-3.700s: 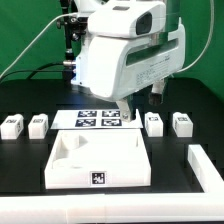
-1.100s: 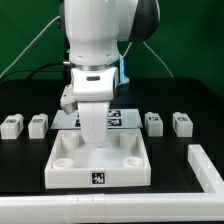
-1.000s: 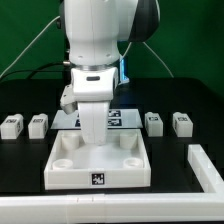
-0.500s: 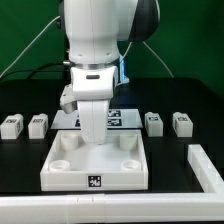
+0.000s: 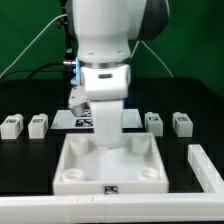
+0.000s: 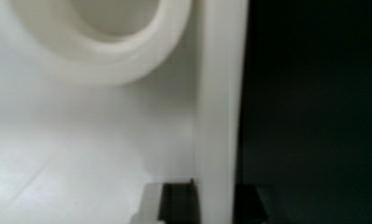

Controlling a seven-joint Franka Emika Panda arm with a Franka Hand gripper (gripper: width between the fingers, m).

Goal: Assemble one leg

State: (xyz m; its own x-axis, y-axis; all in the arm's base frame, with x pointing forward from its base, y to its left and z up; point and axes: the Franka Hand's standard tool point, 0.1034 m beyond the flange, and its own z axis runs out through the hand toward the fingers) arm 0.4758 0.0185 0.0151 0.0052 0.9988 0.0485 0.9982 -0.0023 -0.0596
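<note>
Four legs lie in a row on the black table: two at the exterior view's left (image 5: 12, 124) (image 5: 38, 124) and two at its right (image 5: 153, 122) (image 5: 182, 122). Each is a small white block with a tag. The large white square plate (image 5: 75, 170) with round corner sockets lies at the front middle. My gripper (image 5: 108, 138) stands upright over the plate's far wall and is shut on it. In the wrist view the plate's wall (image 6: 218, 110) runs between my dark fingertips (image 6: 179, 206), and my gripper (image 6: 215, 206) holds it beside a round socket (image 6: 112, 30).
The marker board (image 5: 82, 120) lies behind the plate, partly hidden by my arm. A white L-shaped rail (image 5: 205, 165) stands at the exterior view's right. A white strip (image 5: 110, 208) runs along the table's front edge.
My arm came down onto the plate's far wall and closed on it. In the last half second the plate has slid to the exterior view's right and toward the front with my gripper.
</note>
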